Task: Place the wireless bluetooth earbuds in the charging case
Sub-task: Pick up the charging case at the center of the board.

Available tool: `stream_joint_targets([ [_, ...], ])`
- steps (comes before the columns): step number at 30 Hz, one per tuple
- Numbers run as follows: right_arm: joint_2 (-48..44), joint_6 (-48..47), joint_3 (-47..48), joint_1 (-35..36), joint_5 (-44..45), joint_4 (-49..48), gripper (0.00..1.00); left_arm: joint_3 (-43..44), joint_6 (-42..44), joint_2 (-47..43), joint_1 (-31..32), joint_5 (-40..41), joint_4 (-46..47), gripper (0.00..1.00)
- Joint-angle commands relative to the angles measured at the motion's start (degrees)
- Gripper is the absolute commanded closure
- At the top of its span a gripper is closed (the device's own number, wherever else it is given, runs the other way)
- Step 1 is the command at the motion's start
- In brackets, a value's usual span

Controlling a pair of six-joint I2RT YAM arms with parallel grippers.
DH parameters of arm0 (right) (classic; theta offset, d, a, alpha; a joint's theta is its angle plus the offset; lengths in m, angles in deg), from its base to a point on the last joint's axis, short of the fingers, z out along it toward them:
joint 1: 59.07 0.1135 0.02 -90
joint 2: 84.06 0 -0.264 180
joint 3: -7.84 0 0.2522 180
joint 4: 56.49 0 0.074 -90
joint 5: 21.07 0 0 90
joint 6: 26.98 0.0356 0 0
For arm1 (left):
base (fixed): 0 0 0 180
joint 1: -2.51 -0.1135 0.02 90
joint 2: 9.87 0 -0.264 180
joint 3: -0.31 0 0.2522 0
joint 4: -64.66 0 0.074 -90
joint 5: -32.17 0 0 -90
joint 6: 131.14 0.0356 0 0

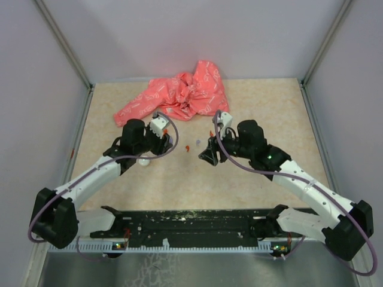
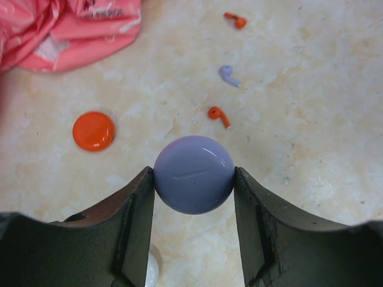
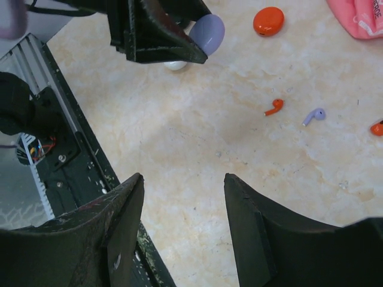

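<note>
Earbuds are lying loose on the table [image 1: 251, 179], neither one in the case yet. The nearer red earbud [image 2: 218, 115] is sitting ahead and to the right of my left gripper [image 2: 193, 179], its stem slanting back toward me and rightward. The farther red earbud [image 2: 236, 21] is lying well beyond it, with a lavender earbud [image 2: 229, 75] between them. The orange charging case [image 2: 93, 131] is resting ahead and to the left of those same jaws, well apart from both red buds. It is showing only a smooth dome, so I am judging it shut.

My left jaws are pinching a lavender case [image 2: 193, 161] across its width, which is not the red set's piece. A white disc [image 2: 152, 269] is peeking out below it.

My right gripper [image 3: 184, 182] is hanging with its jaws spread and nothing between them. From there the nearer red bud is lying ahead and to the right, well apart, with its stem pointing back leftward. From above, only the nearer red bud is lying between my two grippers. Since only my right is free, I am judging it the better one to go, closing across the stem rather than along it.
</note>
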Motion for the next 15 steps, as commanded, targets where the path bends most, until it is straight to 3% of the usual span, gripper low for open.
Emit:
stream_joint_targets([
  [1,2.41,2.76,6.41,-0.80,0.32,-0.03,0.44,-2.50,3.88,-5.15,2.58,-4.45,7.86,0.63],
  [15,12.02,8.95,15.27,-0.92,-2.55,-4.06,0.49,-3.53,10.64,-10.28,10.44,-5.71,18.57,0.63],
])
